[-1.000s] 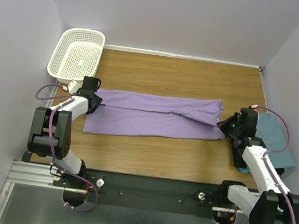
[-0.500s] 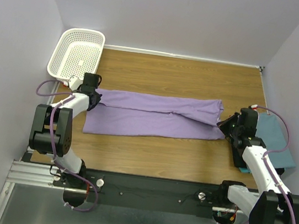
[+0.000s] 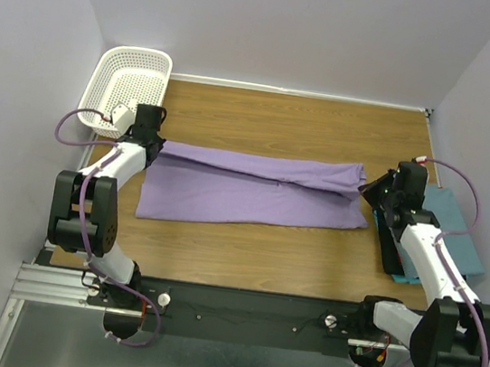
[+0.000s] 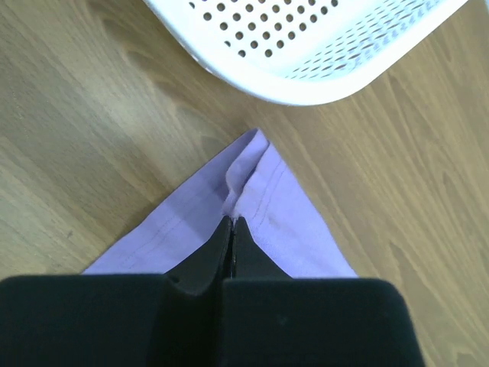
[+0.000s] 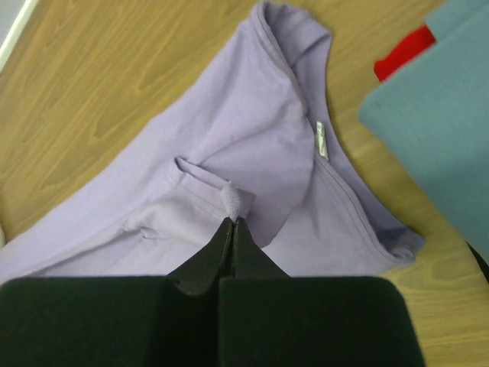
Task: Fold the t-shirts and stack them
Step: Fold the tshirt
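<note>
Wooden table (image 3: pixel 300 118): fills the middle of the top view; its near edge shows between the arm bases.

Lavender t-shirt (image 3: pixel 253 194): lies across the table centre as a long band, folded lengthwise, spanning left to right between the two arms. Its upper left corner sits just beside the basket.

Teal t-shirt (image 3: pixel 453 227): at the right edge of the top view, partly covered by the right arm. In the right wrist view it is cut off by the upper right frame edge.

White mesh basket (image 3: pixel 126 85): upper left of the top view.

Left gripper (image 4: pixel 231 222): fingers pressed together, pinching a fold near the shirt's pointed corner.

Right gripper (image 5: pixel 231 222): fingers pressed together on a small raised nub of lavender cloth near the neck opening.

Red scrap (image 5: pixel 403 52): peeks out beside the teal cloth, mostly hidden; what it is cannot be told.

Tag (image 5: pixel 322 141): small, white, at the lavender neckline; any print is too small to read.
</note>
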Motion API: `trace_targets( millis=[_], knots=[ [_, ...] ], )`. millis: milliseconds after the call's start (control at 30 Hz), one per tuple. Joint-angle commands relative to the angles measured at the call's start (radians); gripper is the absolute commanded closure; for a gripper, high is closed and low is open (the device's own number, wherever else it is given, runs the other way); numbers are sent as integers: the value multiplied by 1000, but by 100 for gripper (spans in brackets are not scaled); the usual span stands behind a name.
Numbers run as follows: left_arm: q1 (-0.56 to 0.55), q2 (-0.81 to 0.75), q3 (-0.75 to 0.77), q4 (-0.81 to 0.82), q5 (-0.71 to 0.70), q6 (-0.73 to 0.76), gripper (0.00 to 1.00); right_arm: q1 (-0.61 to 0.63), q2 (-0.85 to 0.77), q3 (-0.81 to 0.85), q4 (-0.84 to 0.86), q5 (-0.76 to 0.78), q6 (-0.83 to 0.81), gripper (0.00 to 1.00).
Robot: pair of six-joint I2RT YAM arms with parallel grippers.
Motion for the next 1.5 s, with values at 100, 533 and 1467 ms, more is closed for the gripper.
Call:
trace_targets(
  millis=[100, 533, 1467],
  knots=[
    [3, -45, -62, 51, -34, 66, 100, -2, 88, 129, -1, 20, -2, 99],
    [6, -140, -203, 85, -26, 60, 100, -32, 74, 120, -8, -3, -10, 99],
    [-107, -243, -179, 37, -38, 31, 59, -34, -43, -29, -9, -101, -65, 36]
  ],
)
